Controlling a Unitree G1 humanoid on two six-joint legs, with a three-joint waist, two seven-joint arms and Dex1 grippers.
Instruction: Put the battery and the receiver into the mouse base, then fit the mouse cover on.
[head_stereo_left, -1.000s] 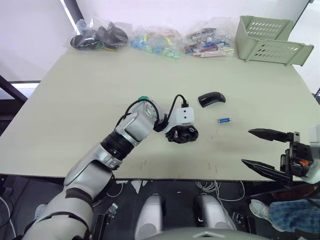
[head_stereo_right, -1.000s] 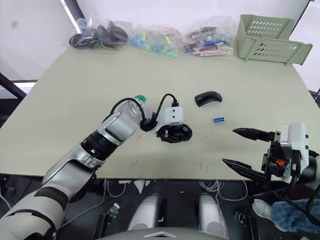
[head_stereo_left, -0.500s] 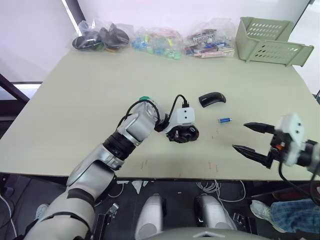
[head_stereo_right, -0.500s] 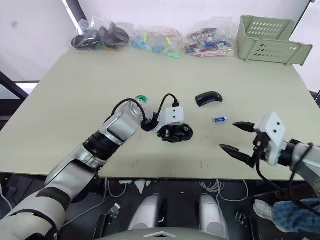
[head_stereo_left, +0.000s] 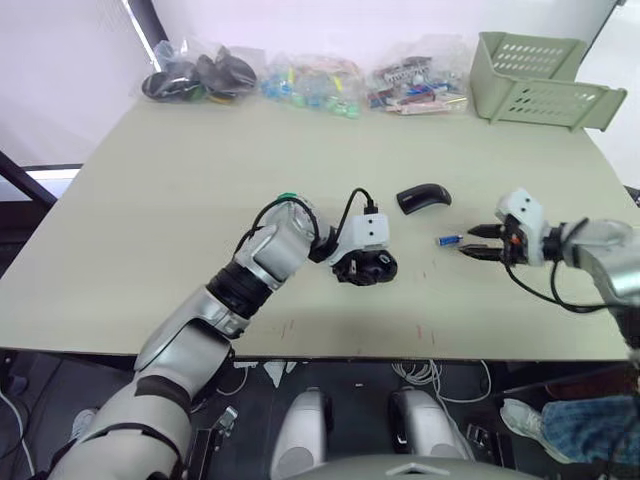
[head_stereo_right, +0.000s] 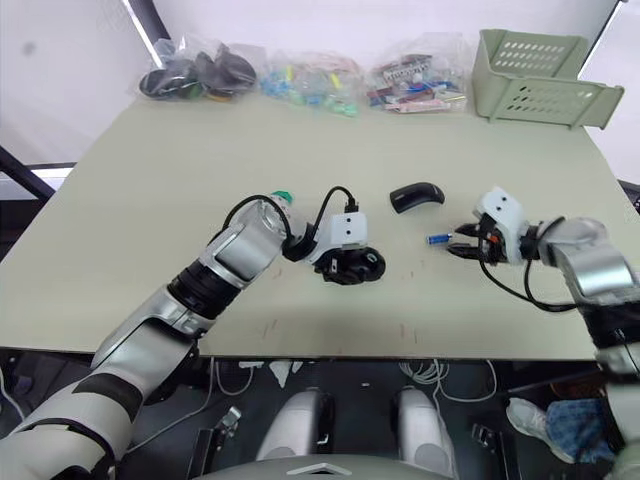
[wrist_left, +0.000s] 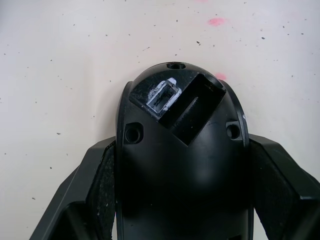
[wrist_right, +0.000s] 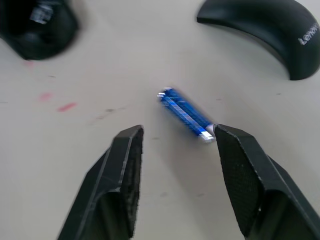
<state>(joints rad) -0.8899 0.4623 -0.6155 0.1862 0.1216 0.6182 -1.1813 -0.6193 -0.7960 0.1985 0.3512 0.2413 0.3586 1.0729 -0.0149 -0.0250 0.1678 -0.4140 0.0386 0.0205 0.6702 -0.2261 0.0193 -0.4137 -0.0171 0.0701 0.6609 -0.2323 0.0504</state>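
Note:
The black mouse base (wrist_left: 182, 150) lies open side up near the table's middle, with my left gripper (head_stereo_left: 365, 267) shut on its two sides. A dark empty recess shows in it beside a small silver-rimmed piece (wrist_left: 162, 95) in a slot; I cannot tell whether that is the receiver. The blue battery (wrist_right: 186, 113) lies on the table to the right of the base. My right gripper (wrist_right: 177, 132) stands open just short of it, one fingertip (wrist_right: 225, 135) close to the silver end. The glossy black mouse cover (head_stereo_left: 423, 198) rests further back.
A green disc (head_stereo_left: 287, 198) peeks out behind my left forearm. Clear bags of parts (head_stereo_left: 310, 80) line the table's far edge, with a pale green basket (head_stereo_left: 545, 80) at the far right. Red marks dot the tabletop (head_stereo_left: 150, 220) near the base.
My right arm has swung in from the table's front right edge to the battery, its fingers still open. The left gripper and mouse base have not moved.

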